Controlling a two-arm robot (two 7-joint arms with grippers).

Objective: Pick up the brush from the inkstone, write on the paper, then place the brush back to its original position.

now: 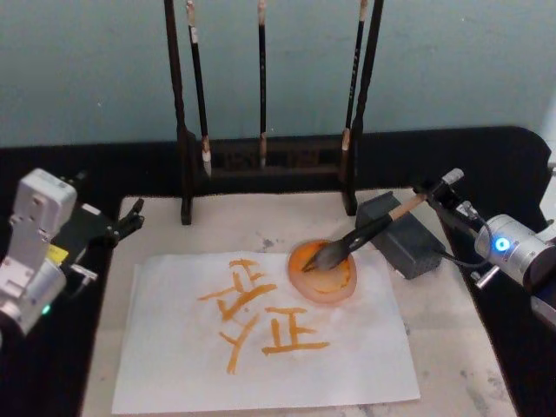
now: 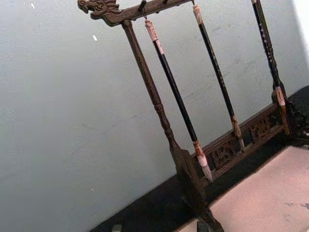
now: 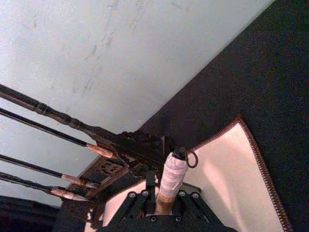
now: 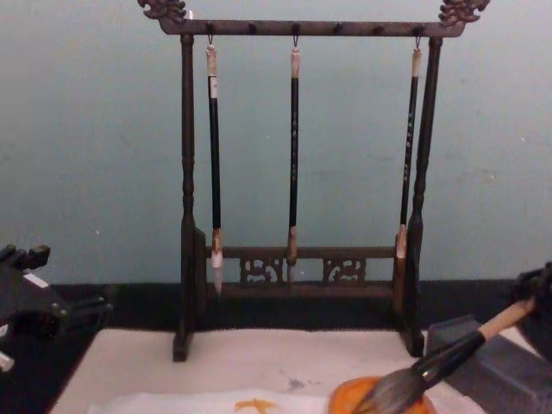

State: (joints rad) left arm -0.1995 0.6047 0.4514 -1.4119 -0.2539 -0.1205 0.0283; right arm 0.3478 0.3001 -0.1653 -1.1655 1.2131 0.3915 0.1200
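Note:
The brush [image 1: 373,228] slants down to the left, its grey bristles resting in a round orange ink dish [image 1: 323,271] that sits on the paper's far right corner. My right gripper [image 1: 432,198] is shut on the upper end of the pale handle; the wrist view shows the handle [image 3: 171,179] with its cord loop standing between the fingers. The dark grey inkstone [image 1: 408,248] lies just under and right of the brush shaft. The paper [image 1: 261,347] carries several orange characters. My left gripper [image 1: 130,219] is parked open at the mat's far left corner.
A dark wooden rack [image 1: 261,165] with three thin hanging brushes stands behind the paper. The beige felt mat [image 1: 443,347] lies under everything on a black tabletop. In the chest view the brush [image 4: 457,349] passes over the inkstone [image 4: 500,362].

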